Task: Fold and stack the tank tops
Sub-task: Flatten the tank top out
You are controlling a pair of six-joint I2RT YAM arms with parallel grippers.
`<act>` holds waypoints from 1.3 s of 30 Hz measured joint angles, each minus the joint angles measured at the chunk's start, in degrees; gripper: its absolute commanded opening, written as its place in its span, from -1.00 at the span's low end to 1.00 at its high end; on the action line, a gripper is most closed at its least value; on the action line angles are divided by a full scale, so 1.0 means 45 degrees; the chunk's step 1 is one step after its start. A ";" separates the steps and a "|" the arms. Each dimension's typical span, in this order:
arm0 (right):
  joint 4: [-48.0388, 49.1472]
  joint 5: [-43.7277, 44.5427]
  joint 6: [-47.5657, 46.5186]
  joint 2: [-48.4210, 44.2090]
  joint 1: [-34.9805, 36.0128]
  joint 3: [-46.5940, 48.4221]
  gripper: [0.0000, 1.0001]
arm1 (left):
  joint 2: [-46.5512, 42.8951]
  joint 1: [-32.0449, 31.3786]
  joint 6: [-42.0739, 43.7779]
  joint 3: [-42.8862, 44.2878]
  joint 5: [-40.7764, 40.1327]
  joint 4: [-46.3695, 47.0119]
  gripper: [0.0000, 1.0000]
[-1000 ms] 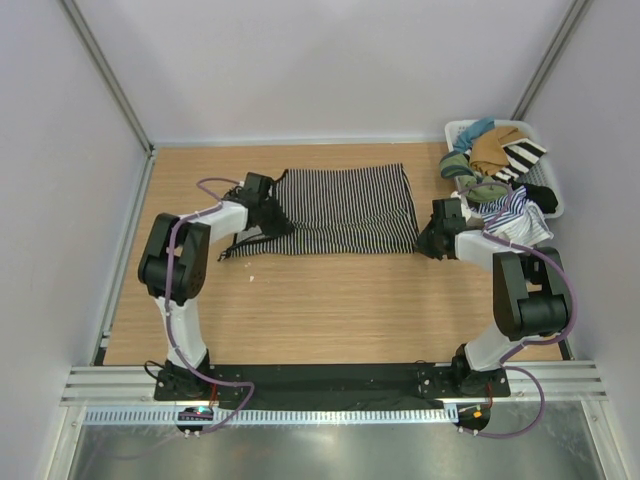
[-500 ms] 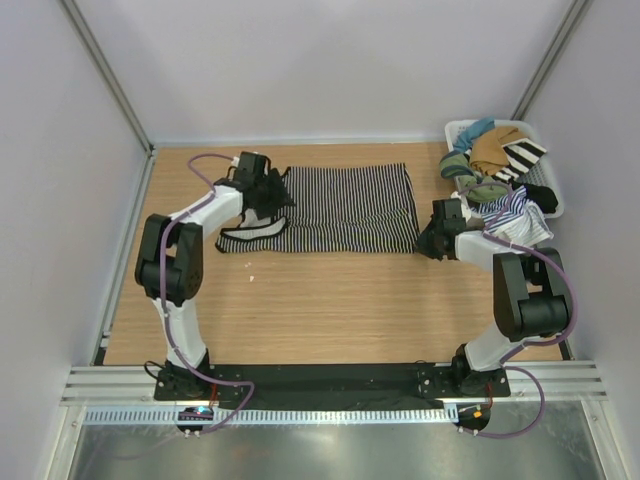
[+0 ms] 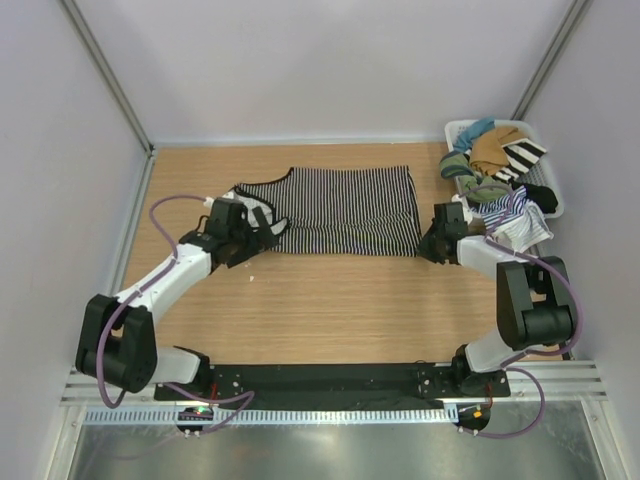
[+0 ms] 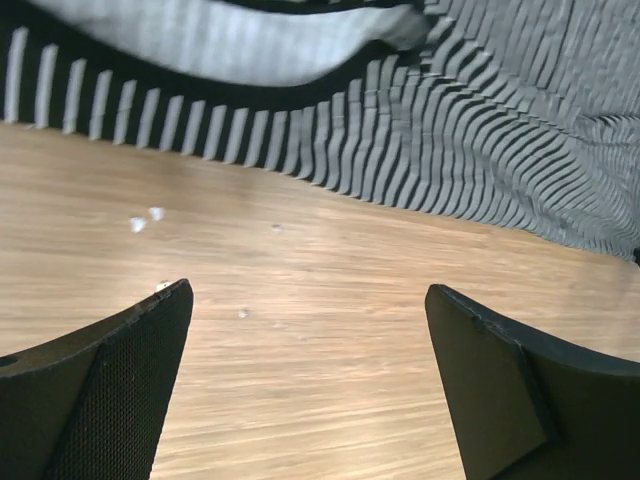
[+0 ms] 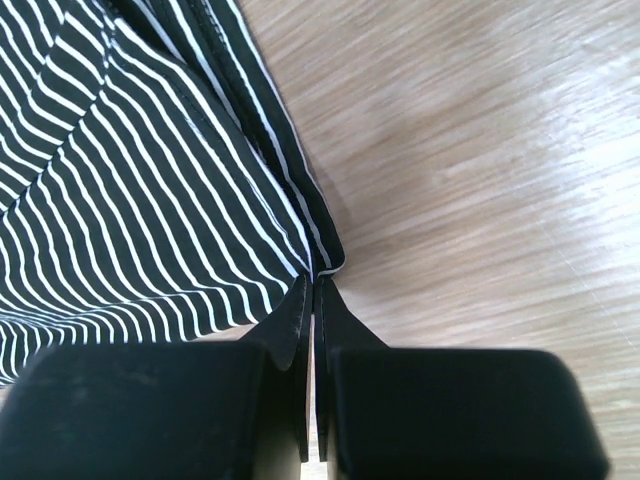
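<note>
The black-and-white tank top (image 3: 345,210) lies spread flat on the counter (image 3: 330,300). The right jaws are clamped on its near right corner; the left jaws stand wide apart just off its near left edge. The blue-and-white tank top (image 3: 518,215) lies bunched beyond its right edge

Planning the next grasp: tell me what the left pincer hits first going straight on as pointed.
Probably the black-and-white striped tank top, at its near edge; the open left pincer faces it across bare table. Depth is unclear; tilted down, it could touch wood first.
</note>
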 measured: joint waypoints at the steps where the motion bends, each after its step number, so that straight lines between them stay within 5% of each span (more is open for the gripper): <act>1: -0.0005 -0.0005 -0.0034 -0.0107 0.0005 -0.0083 -0.98 | -0.0146 0.0141 -0.0092 -0.0364 -0.0034 0.0078 0.99; 11: 0.0554 -0.0627 -0.0185 -0.1263 0.0005 -0.1506 -0.98 | -0.2205 0.0821 -0.1297 -0.2841 0.0466 0.0641 0.96; 22: 0.1433 -0.0792 0.0160 -0.2783 0.0010 -0.3215 -0.98 | -0.2482 -0.0724 -0.3876 -0.4027 0.0194 0.2030 0.80; 29: 0.1749 -0.0845 0.0194 -0.3167 0.0015 -0.3594 -0.98 | -0.1428 -0.2040 -0.5357 -0.4240 -0.1141 0.3211 0.61; 39: 0.1865 -0.0923 0.0199 -0.3172 0.0015 -0.3604 -0.98 | 0.1258 -0.2059 -0.7397 -0.3983 -0.3065 0.5824 0.23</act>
